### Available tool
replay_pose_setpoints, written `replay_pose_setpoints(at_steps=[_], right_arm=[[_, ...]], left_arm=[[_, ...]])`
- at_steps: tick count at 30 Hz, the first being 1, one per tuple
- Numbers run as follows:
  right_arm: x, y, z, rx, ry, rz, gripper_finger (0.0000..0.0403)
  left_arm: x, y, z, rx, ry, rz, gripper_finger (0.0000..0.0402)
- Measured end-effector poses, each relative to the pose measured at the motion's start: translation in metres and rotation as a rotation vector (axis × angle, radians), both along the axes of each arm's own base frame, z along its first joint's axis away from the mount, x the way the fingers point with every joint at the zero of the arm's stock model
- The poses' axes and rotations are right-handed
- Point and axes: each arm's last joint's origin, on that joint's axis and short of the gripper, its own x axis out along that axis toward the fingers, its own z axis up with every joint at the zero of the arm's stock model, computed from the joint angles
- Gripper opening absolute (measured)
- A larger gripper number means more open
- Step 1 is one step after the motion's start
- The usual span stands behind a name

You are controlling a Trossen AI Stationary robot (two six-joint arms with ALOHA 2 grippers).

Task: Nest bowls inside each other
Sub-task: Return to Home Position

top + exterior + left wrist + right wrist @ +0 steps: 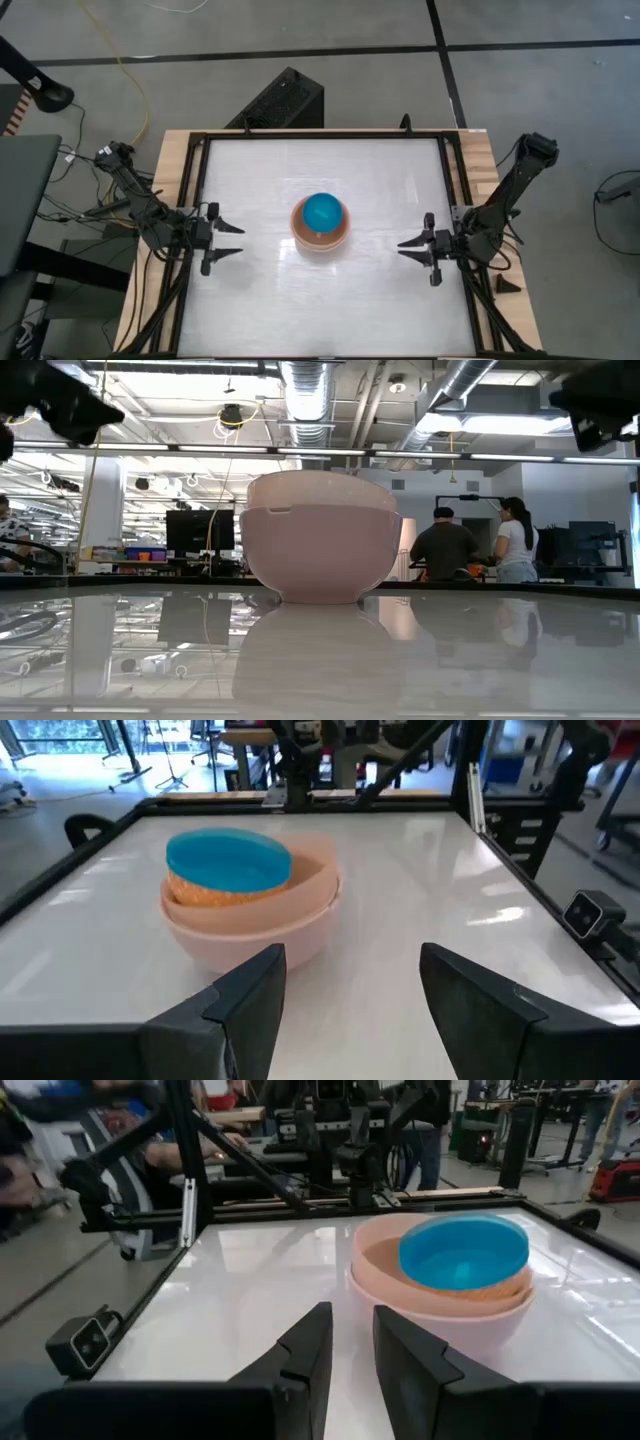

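The bowls stand nested in one stack (pixel 320 225) at the table's middle. A light blue bowl (pixel 228 860) sits topmost inside a salmon pink bowl (pixel 440 1285). That one rests in a large pale pink bowl (pixel 255 930), whose base is on the table (pixel 320 540). My left gripper (pixel 240 240) hangs open by the table's left edge, pointing at the stack, well short of it (pixel 352 958). By the right edge my right gripper (pixel 403 247) also points at the stack. Its fingers stand a narrow gap apart with nothing between them (pixel 351 1315).
A black frame rail (pixel 190 230) runs round the white tabletop. A black box (pixel 280 100) stands on the floor beyond the far edge. Two people (pixel 470 545) stand in the room behind. Bare table lies between each gripper and the stack.
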Motion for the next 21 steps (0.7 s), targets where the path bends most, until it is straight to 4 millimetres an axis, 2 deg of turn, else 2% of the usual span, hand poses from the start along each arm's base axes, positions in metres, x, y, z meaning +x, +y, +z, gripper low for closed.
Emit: replay_pose_setpoints(at_steps=[5,10,16,21], right_arm=[[-0.006,-0.006,-0.022,0.074,-0.042,0.004,0.0108],[-0.009,-0.014,-0.038,0.133,-0.093,0.010,0.0108],[-0.003,-0.014,-0.042,0.132,-0.084,0.080,0.0108],[0.005,-0.015,-0.042,0.124,-0.093,0.214,0.0108]], left_arm=[[-0.006,0.005,-0.026,-0.069,-0.092,-0.035,0.0222],[-0.010,0.011,-0.040,-0.082,-0.192,-0.057,0.0222],[-0.011,0.017,-0.046,-0.108,-0.194,-0.070,0.0222],[-0.008,0.021,-0.046,-0.086,-0.196,-0.050,0.0222]])
